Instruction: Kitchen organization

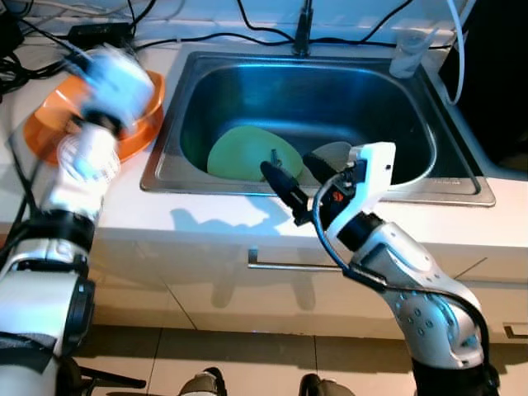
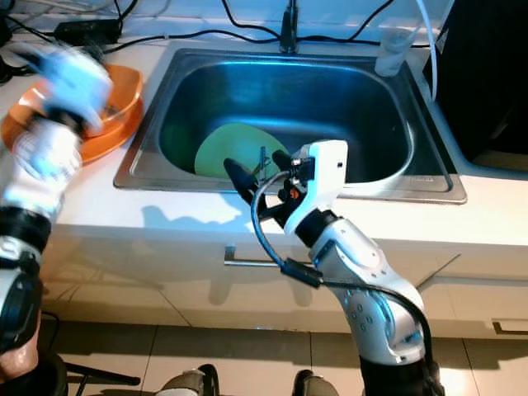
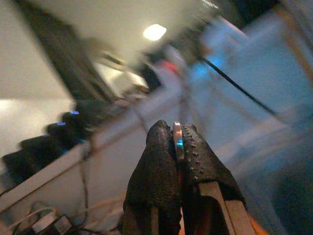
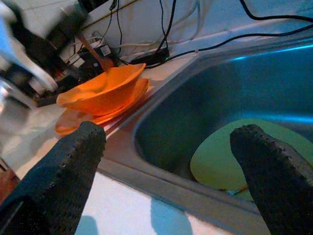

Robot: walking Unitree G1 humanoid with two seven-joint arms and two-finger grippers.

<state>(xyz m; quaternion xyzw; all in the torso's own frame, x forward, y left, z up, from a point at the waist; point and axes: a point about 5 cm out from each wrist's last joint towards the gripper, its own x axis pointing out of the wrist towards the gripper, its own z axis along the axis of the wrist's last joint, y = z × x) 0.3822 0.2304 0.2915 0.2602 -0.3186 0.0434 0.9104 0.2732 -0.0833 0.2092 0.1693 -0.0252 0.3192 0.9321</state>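
Right gripper [image 1: 299, 185] hung at the near rim of the sink [image 1: 445, 165], fingers spread wide apart and holding nothing, as its wrist view made plain. Just past it, down in the basin, lay the green plate [image 1: 243, 153], tilted against the near wall, with something thin and dark standing by it, too small to name. Over on the counter to the left sat the orange bowl [image 4: 105, 90] on an orange plate [image 4: 73, 120], and above them the left gripper [image 3: 177, 147], blurred in the head views, fingers pinched tight on a thin pale sliver I couldn't identify. Cables [image 1: 206, 37] trailed along the back wall. The risk, I'd say: that fast left arm clipping the bowl and shoving the stack off the counter edge, or the right fingers striking the sink rim on the way down to the plate
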